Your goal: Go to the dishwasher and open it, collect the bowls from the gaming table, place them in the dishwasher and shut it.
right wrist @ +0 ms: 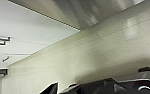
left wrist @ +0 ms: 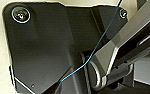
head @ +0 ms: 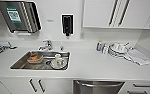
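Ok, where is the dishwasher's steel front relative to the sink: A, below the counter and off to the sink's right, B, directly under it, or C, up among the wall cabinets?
A: the dishwasher with its bar handle sits under the countertop, right of the sink.

The dishwasher (head: 98, 87) sits shut under the counter's (head: 91, 65) front edge; white crockery (head: 58, 62) stands in the steel sink (head: 41, 60) toward the left.
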Tool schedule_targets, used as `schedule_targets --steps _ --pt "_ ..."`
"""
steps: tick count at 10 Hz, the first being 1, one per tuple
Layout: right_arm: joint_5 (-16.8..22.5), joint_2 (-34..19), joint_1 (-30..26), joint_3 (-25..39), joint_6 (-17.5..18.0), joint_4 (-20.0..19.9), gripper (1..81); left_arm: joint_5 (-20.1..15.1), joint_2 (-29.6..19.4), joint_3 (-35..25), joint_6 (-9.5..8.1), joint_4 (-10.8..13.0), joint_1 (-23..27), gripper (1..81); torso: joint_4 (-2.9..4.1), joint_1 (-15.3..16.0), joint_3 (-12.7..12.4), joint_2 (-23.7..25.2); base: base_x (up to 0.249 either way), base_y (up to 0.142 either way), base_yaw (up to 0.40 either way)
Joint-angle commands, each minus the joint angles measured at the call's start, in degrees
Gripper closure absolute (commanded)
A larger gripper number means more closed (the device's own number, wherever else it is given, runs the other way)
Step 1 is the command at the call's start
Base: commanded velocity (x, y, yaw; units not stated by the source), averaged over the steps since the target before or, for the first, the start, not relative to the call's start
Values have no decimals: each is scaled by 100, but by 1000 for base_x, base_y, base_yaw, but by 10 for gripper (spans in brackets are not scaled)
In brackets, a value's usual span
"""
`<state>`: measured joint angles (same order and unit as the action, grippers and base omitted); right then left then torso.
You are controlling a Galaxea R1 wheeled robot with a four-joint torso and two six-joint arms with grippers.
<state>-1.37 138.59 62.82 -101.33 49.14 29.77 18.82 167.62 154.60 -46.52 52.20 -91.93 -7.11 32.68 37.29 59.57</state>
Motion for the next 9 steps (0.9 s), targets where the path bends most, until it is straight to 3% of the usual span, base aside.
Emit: schedule_targets --steps 1,3,6,7,9 --pt "506 -128 332 -263 -36 811 10 -212 43 61 20 1 118 10 0 -2 0 0 0 0 0" --pt "514 74 798 -554 -98 1092 10 -212 132 237 20 1 136 10 0 0 0 0 0 0 0" --pt "497 968 1413 -1798 -89 1285 10 -212 220 510 -24 -16 188 10 0 -2 -2 0 0 0 0" --pt "479 1250 1562 -2221 -89 1286 10 -334 220 510 -33 -26 188 10 0 -2 -2 0 0 0 0" --pt "418 1733 1791 -2966 -80 1268 10 -957 264 510 -33 -314 241 10 0 -2 -4 0 0 0 0"
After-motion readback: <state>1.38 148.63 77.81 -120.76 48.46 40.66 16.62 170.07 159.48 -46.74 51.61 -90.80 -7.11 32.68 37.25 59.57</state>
